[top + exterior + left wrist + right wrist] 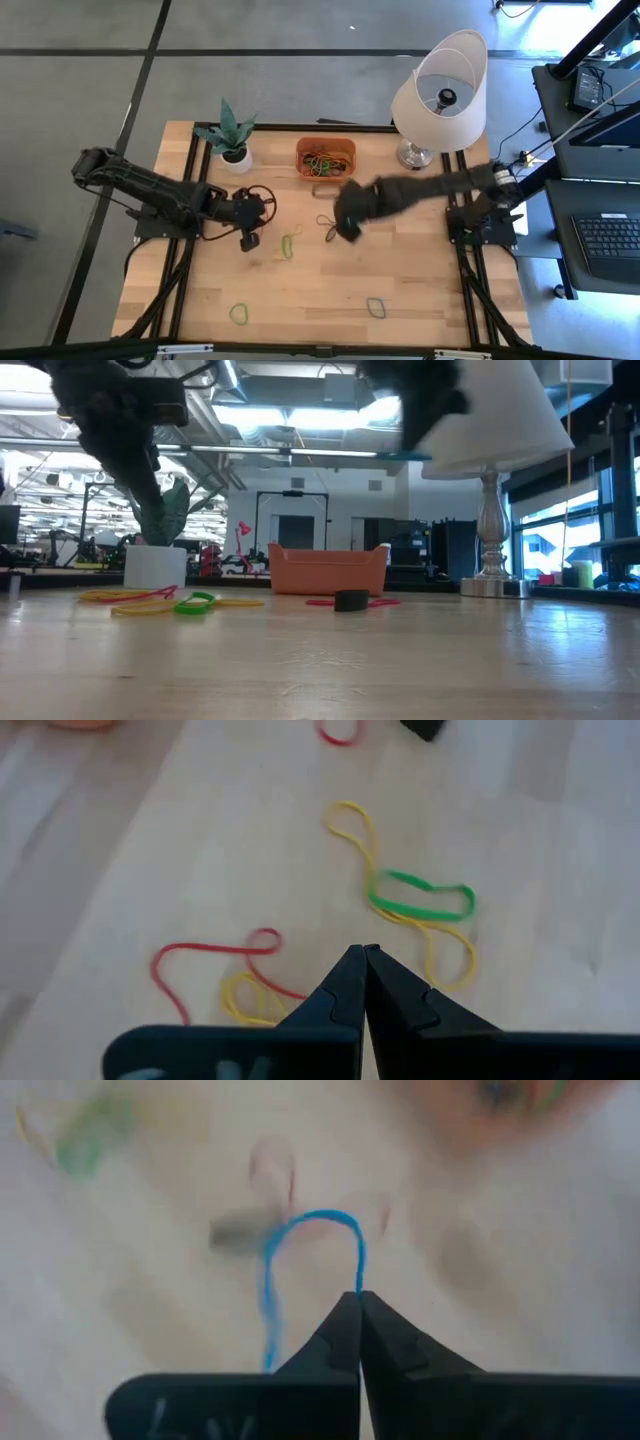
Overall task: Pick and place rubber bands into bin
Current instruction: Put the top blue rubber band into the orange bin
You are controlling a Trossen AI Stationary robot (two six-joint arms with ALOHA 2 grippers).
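The orange bin (325, 157) stands at the table's far middle with several rubber bands in it. Loose bands lie flat on the wood: a green one (420, 898) over a yellow one (352, 832), and a red one (205, 950) beside another yellow one (248, 997). All of these lie just ahead of my left gripper (363, 952), which is shut and holds nothing. My right gripper (358, 1295) hangs blurred over the table's middle (347, 225), near side of the bin, shut on a blue rubber band (310, 1220). My right gripper pinches the blue band (358, 1275) between the very tips of its two fingers, pointing steeply down. The band arches out beyond the tips in a loop, and one strand (268, 1320) trails back beside a finger. It is lifted clear of the table.
A white plant pot (236, 158) stands left of the bin and a lamp (440, 95) right of it. More bands lie near the front edge, one green (239, 314) and one grey-blue (376, 307). A small black thing (351, 600) lies in front of the bin.
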